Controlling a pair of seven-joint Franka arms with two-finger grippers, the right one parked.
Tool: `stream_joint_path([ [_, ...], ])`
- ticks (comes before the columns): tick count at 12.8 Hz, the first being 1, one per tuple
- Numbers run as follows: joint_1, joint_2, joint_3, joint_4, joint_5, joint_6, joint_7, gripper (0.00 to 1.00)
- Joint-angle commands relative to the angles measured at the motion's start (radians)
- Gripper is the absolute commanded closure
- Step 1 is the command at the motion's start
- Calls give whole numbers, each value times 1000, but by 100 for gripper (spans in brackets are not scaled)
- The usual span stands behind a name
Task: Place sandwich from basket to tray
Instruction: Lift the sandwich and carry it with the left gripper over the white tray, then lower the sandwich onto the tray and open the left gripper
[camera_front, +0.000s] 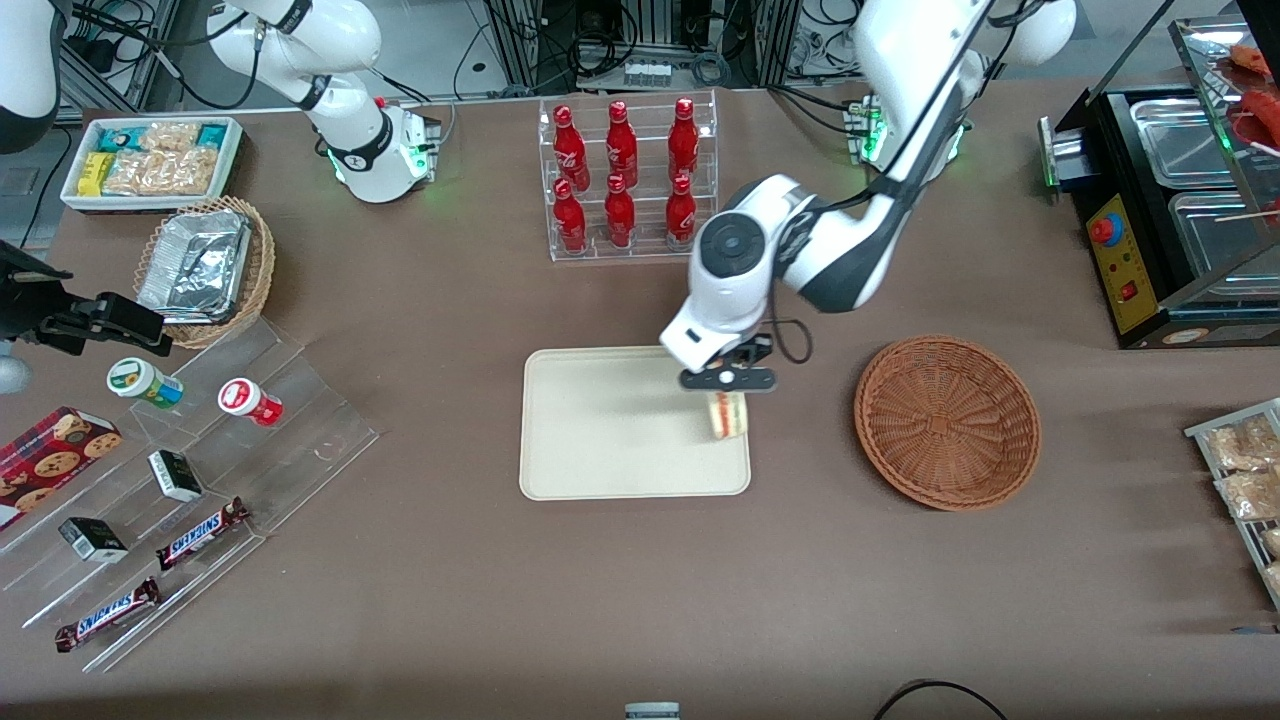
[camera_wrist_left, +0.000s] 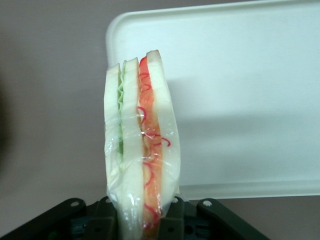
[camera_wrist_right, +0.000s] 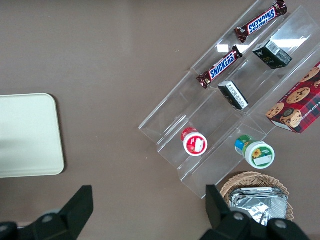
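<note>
While the gripper (camera_front: 728, 392) pinches the sandwich (camera_front: 728, 414) above the tray's (camera_front: 600, 430) basket-side edge, it looks wise to shift inward, lower until the bread rests flat, then spread the jaws gently.

The front view looks steeply down on the whole table (camera_front: 640, 560) from high at its front edge. The left wrist view looks along the gripper (camera_wrist_left: 145, 212), very close to the sandwich (camera_wrist_left: 142, 145), with the tray (camera_wrist_left: 240, 90) beneath. The right wrist view faces straight down, higher up. You see two tray corners (camera_wrist_right: 47, 107) there, so all three views share the tray.
</note>
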Motion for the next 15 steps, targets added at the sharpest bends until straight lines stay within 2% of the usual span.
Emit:
stream_joint_path([
  [1, -39, 135, 14, 154, 3, -17, -1, 100],
  [3, -49, 185, 14, 197, 3, -8, 0, 100],
  [14, -56, 249, 14, 191, 6, 84, 62, 100],
  [15, -56, 251, 14, 191, 3, 84, 60, 91],
])
